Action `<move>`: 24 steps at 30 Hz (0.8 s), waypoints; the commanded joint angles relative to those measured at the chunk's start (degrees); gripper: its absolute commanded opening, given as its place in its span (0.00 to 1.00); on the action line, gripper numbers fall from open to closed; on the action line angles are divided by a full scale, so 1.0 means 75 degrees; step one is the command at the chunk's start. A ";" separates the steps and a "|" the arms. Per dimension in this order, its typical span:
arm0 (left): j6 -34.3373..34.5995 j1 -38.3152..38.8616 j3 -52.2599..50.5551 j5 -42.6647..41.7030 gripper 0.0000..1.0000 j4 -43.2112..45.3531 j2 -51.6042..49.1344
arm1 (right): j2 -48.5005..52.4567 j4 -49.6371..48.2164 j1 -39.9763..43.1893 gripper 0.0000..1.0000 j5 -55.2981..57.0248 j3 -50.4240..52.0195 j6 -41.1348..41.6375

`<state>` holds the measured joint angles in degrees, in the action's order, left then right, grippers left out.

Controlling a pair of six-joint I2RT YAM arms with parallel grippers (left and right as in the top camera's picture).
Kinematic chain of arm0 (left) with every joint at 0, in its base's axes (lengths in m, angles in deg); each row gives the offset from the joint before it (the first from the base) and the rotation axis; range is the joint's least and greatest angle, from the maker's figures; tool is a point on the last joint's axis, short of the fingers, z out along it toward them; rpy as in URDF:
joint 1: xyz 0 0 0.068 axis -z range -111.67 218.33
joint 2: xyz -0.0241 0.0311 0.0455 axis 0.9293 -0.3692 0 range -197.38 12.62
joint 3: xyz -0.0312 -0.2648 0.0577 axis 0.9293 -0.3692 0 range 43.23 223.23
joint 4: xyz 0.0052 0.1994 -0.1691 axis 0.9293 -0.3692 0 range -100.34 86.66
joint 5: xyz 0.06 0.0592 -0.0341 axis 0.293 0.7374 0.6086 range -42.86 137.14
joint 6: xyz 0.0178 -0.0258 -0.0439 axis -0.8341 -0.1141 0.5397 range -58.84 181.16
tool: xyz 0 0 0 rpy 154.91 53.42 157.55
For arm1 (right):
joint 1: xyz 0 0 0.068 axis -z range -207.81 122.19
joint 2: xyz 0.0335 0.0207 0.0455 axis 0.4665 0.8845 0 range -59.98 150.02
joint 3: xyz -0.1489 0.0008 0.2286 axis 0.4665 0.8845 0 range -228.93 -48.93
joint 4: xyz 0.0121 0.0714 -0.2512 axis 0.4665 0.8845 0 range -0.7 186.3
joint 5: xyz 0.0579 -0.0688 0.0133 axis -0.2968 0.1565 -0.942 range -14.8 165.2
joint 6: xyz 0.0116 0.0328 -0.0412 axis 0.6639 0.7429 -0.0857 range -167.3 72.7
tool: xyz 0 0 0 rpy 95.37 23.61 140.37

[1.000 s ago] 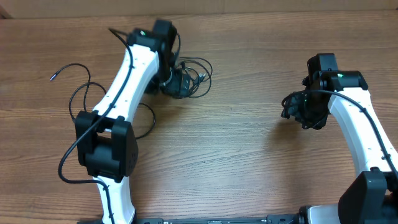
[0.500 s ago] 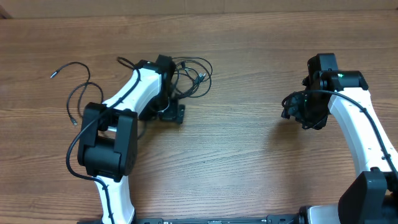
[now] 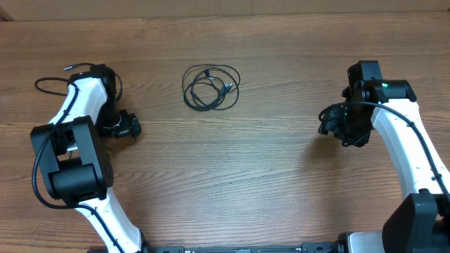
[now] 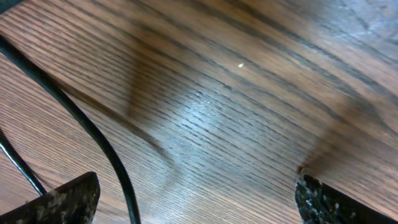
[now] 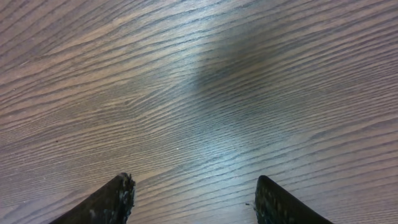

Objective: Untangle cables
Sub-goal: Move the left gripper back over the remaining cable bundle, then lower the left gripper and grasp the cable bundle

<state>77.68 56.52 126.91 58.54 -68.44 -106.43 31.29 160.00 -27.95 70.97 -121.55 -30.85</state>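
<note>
Over the left of the table (image 3: 246, 183), the left gripper (image 3: 130, 128) sits wide open and empty after swinging off the cables (image 3: 211, 86), which lie coiled at centre, seemingly still tangled, while the right gripper (image 5: 193, 180) is half-open, empty.

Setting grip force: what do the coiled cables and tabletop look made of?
The cables: black, likely plastic or rubber jacket, matte; thin limp loops. The tabletop: wood or wood-look laminate; brown grain lines, soft sheen under the wrist cameras.

The table (image 3: 267, 176) is showing wood grain with a soft sheen, the cables (image 3: 211, 87) are looking like smooth black rubber, the right arm (image 3: 415, 158) is wearing glossy white plastic, and the right gripper (image 5: 193, 180) fingers (image 5: 106, 202) are looking rough, speckled black.
</note>
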 commanded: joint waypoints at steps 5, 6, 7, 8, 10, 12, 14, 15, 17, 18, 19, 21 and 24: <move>-0.1241 0.0309 0.0294 -0.2465 0.98 0.0828 0.1052 | -0.0023 0.0026 0.0029 0.61 0.0044 -0.0020 -0.0055; -0.1480 0.0347 0.0312 -0.3040 0.98 0.1052 0.1215 | -0.0023 0.0026 0.0029 0.61 0.0044 -0.0017 -0.0055; -0.1690 0.0399 0.0312 -0.3637 0.97 0.1311 0.1387 | -0.0023 0.0026 0.0029 0.61 0.0044 -0.0020 -0.0055; -0.1830 0.0452 0.0312 -0.4121 0.96 0.1533 0.1524 | -0.0023 0.0023 0.0029 0.61 0.0044 -0.0020 -0.0055; -0.1979 0.0577 0.0312 -0.4867 0.95 0.1990 0.1722 | -0.0023 0.0017 0.0029 0.61 0.0041 -0.0017 -0.0055; -0.1979 0.0755 0.0312 -0.5050 0.95 0.2361 0.1778 | -0.0023 0.0017 0.0029 0.61 0.0041 -0.0020 -0.0055; -0.1979 0.0965 0.0306 -0.5036 0.94 0.2600 0.1757 | -0.0023 0.0017 0.0029 0.61 0.0041 -0.0017 -0.0055; -0.1979 0.1075 0.0306 -0.5010 0.93 0.2731 0.1722 | -0.0023 0.0017 0.0029 0.61 0.0041 -0.0020 -0.0055; -0.1979 0.1335 0.0306 -0.4838 0.92 0.2999 0.1644 | -0.0023 0.0020 0.0029 0.61 0.0041 -0.0020 -0.0055; -0.1979 0.1434 0.0306 -0.4677 0.91 0.3098 0.1603 | -0.0023 0.0017 0.0029 0.61 0.0041 -0.0017 -0.0055; -0.1979 0.1609 0.0309 -0.4339 0.91 0.3235 0.1539 | -0.0023 0.0020 0.0029 0.61 0.0041 -0.0017 -0.0055; -0.1976 0.1853 0.0306 -0.3783 0.91 0.3421 0.1443 | -0.0023 0.0020 0.0029 0.61 0.0041 -0.0020 -0.0055; -0.1982 0.2337 0.0306 -0.2766 0.93 0.3896 0.1212 | -0.0023 0.0017 0.0029 0.61 0.0038 -0.0017 -0.0055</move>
<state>63.93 71.45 128.73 29.53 -41.32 -94.82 31.27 160.37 -27.93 70.97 -121.55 -30.87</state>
